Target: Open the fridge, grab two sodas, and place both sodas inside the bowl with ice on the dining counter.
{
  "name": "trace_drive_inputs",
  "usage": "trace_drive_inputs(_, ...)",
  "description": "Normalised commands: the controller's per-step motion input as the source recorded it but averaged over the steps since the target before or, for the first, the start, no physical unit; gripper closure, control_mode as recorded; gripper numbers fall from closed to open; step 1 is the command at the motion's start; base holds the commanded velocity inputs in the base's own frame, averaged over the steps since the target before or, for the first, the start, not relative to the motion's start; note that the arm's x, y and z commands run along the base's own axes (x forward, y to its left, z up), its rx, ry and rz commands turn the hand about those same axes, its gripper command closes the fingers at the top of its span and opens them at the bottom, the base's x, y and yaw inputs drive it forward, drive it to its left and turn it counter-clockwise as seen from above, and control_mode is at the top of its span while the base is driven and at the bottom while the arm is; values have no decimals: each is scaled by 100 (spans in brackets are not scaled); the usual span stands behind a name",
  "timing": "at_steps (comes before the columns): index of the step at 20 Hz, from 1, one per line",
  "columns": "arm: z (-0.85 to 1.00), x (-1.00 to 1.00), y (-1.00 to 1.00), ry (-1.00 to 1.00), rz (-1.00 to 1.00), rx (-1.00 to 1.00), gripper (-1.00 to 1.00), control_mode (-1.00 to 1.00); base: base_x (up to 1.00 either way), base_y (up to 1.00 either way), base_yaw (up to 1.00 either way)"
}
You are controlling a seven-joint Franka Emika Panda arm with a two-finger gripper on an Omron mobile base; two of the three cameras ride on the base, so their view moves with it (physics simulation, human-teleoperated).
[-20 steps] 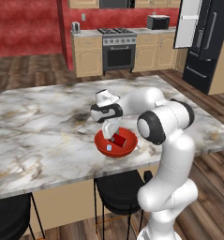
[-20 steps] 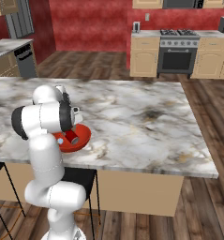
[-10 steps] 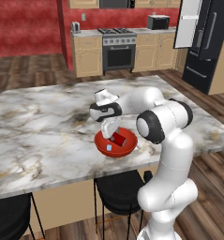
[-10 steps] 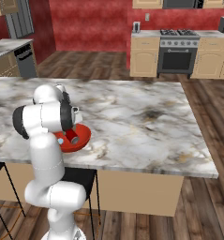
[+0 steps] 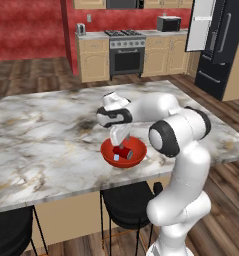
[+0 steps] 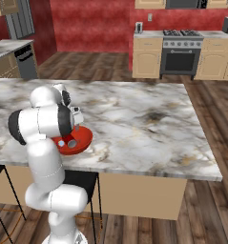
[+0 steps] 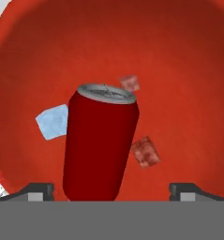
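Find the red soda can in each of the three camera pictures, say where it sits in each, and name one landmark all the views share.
Left base view: red can just below centre, inside the red bowl, under the hand.
Right base view: left of centre; a grey can end peeks out beside the arm.
Hand view: centre, large, lying on the bowl floor.
Shared landmark: the red bowl.
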Motion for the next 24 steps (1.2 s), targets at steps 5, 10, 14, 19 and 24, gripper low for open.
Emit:
trace_drive_inputs(5, 59, -39, -10, -16, 0, 4, -100, -100, 0, 0, 0)
trace_drive_inputs(10, 56, -59, -3, -22, -3, 9, -100, -100, 0, 0, 0)
trace_drive_inputs(14, 29, -80, -20, -32, -11, 20, -100, -100, 0, 0, 0)
trace_drive_inputs(19, 30, -78, -44, -38, -12, 30, -100, -100, 0, 0, 0)
trace_drive_inputs(24, 76, -67, -43, -29, -17, 21, -100, -100, 0, 0, 0)
